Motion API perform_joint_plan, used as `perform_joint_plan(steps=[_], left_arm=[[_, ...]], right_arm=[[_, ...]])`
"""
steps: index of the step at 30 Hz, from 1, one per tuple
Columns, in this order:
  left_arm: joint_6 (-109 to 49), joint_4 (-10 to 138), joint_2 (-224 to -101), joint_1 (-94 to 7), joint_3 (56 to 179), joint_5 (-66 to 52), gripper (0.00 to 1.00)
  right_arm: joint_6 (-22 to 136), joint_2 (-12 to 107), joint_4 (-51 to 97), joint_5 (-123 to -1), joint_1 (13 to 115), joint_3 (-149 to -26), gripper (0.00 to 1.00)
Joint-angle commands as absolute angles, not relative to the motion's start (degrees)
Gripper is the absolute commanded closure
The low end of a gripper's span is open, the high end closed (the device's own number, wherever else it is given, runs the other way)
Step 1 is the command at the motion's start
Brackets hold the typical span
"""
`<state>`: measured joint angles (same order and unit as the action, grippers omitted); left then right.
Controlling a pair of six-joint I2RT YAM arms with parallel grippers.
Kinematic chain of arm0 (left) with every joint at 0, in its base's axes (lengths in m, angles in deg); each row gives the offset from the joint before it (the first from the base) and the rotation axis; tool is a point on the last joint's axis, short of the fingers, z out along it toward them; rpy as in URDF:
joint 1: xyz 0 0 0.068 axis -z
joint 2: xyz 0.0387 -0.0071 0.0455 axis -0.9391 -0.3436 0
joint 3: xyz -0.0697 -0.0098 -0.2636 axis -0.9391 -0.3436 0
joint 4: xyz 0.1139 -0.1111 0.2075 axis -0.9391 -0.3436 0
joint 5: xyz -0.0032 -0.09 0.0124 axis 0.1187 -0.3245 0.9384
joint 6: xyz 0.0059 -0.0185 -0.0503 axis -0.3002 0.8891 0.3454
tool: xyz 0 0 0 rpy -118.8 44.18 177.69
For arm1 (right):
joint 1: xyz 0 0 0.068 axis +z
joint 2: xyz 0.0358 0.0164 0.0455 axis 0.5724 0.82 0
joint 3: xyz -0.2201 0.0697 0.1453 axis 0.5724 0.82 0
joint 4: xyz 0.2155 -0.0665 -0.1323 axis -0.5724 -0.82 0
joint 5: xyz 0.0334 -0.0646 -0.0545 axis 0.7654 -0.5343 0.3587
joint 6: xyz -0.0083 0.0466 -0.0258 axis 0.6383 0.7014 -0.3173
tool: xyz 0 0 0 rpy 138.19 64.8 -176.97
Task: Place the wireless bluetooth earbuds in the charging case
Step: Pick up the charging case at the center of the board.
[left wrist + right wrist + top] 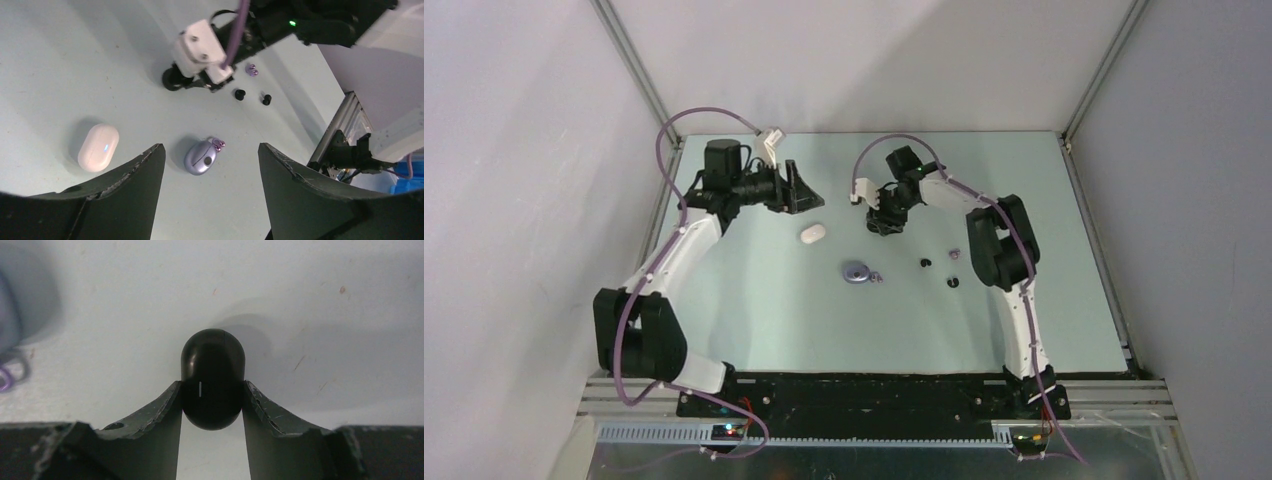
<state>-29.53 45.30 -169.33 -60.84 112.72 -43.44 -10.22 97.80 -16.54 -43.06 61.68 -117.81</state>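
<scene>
we find two black earbuds (pixel 924 262) loose on the desk (pixel 754 300), right of centre, with one lavender earbud (pixel 954 256) just beside them. the lavender case (pixel 856 271) lies at centre, more lavender buds (pixel 218 144) touching it. the white case (pixel 812 233) lies farther left. the right gripper (pixel 212 385) clamps the black case (pixel 212 360) from both sides. the left gripper (pixel 210 147) hangs open, holding nothing.

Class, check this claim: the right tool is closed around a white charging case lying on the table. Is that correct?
No. The right tool is closed around a black charging case, not a white one, as the right wrist view shows. The white charging case lies apart on the table, untouched.
</scene>
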Motion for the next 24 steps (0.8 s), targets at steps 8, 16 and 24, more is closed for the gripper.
perform_joint_plan(steps=[8, 16, 24], left_arm=[[-27.04, 51.34, -177.53, -58.13, 122.39, -45.40, 0.27], [-26.90, 57.90, -178.24, -53.85, 122.30, -53.82, 0.29], [-21.72, 65.11, -180.29, -53.64, 123.20, -56.56, 0.34]], right_arm=[[-0.60, 65.04, 10.17, -43.91, 64.63, -97.28, 0.70], [3.86, 58.95, 15.03, -45.38, 66.79, -95.03, 0.70], [2.48, 58.85, 16.49, -45.95, 68.37, -94.62, 0.70]])
